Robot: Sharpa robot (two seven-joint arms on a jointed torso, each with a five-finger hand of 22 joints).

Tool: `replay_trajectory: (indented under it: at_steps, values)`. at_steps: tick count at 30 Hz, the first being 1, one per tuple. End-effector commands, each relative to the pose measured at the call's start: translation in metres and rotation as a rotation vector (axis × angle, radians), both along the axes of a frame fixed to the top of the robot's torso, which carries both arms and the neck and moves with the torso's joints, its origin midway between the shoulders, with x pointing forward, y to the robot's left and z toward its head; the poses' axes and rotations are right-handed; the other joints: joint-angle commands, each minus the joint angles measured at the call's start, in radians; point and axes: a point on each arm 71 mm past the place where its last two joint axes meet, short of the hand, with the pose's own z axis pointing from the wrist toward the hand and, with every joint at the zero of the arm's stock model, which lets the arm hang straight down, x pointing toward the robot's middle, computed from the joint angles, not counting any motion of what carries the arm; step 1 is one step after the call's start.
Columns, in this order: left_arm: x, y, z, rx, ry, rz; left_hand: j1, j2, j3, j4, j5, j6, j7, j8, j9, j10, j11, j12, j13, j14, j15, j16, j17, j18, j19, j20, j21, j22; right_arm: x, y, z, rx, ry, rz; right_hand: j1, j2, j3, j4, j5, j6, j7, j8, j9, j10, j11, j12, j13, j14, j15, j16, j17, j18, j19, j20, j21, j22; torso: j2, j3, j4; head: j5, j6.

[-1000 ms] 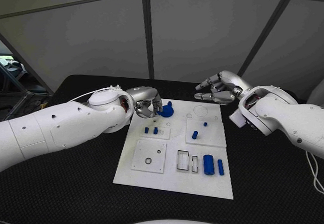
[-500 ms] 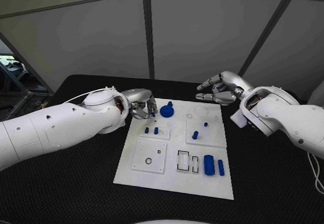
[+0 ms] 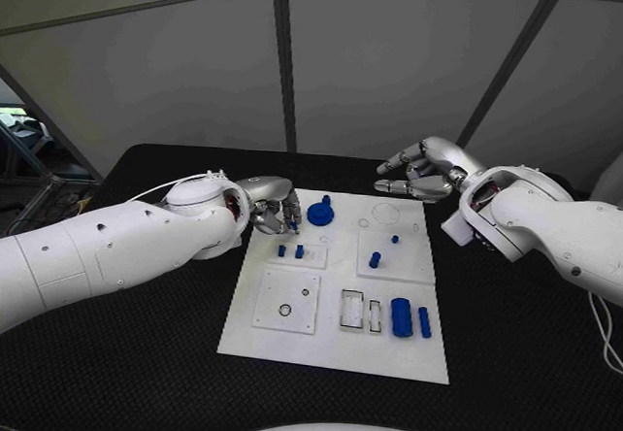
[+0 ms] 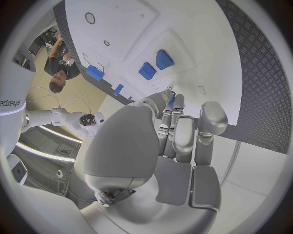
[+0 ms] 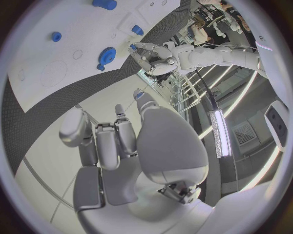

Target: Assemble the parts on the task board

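Your left hand [image 3: 273, 213] holding a small blue piece, fingers curled, beside the white rectangular task board [image 3: 337, 348]; right hand [image 3: 424, 173] likewise but empty; "sharpa" lettering [image 4: 6, 103] on the arm.

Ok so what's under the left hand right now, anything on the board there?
The left hand hovers over the task board's far-left edge, beside the blue gear. Whatever lies directly beneath its fingers is covered.

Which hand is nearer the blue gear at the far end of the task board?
Left. The left hand sits just beside the blue gear, at the task board's left edge. The right hand hovers farther off, beyond the board's far right corner.
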Motion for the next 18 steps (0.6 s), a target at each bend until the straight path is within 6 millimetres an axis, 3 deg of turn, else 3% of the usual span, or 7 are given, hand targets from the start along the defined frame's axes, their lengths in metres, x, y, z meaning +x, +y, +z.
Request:
replay_trajectory:
  at_steps: [1, 18]
  values:
    - [-0.0001, -0.0016, -0.0026, 0.010, 0.022, -0.005, -0.008, -0.001, 0.002, 0.001, -0.005, 0.006, 0.001, -0.004, 0.000, 0.008, -0.001, -0.004, -0.001, -0.004, 0.006, -0.001, 0.001, -0.011, -0.004, 0.001, -0.004, 0.004, 0.0003, 0.0011, 0.0014, 0.002, -0.007, 0.006, 0.005, 0.003, 0.000, 0.006, 0.007, -0.002, -0.002, -0.005, 0.001, -0.005, -0.002, -0.002, 0.040, 0.062, -0.004, -0.007, 0.088, 0.011, -0.005, 0.001, -0.005, -0.001, 0.000, -0.0003, 0.0007, -0.001, -0.003]
    - [0.0002, -0.0076, -0.0088, 0.026, 0.045, -0.011, -0.010, -0.002, 0.001, 0.000, -0.007, 0.005, 0.001, -0.006, 0.000, 0.008, 0.000, -0.007, -0.001, -0.005, 0.006, -0.002, -0.001, -0.011, -0.004, 0.001, -0.005, 0.004, 0.0001, 0.0025, 0.0013, 0.002, -0.007, 0.010, 0.005, 0.003, 0.000, 0.006, 0.007, -0.002, -0.002, -0.005, 0.001, -0.005, -0.002, -0.002, 0.040, 0.062, -0.004, -0.007, 0.088, 0.011, -0.005, 0.001, -0.005, -0.001, 0.000, 0.0002, 0.0002, 0.000, -0.007]
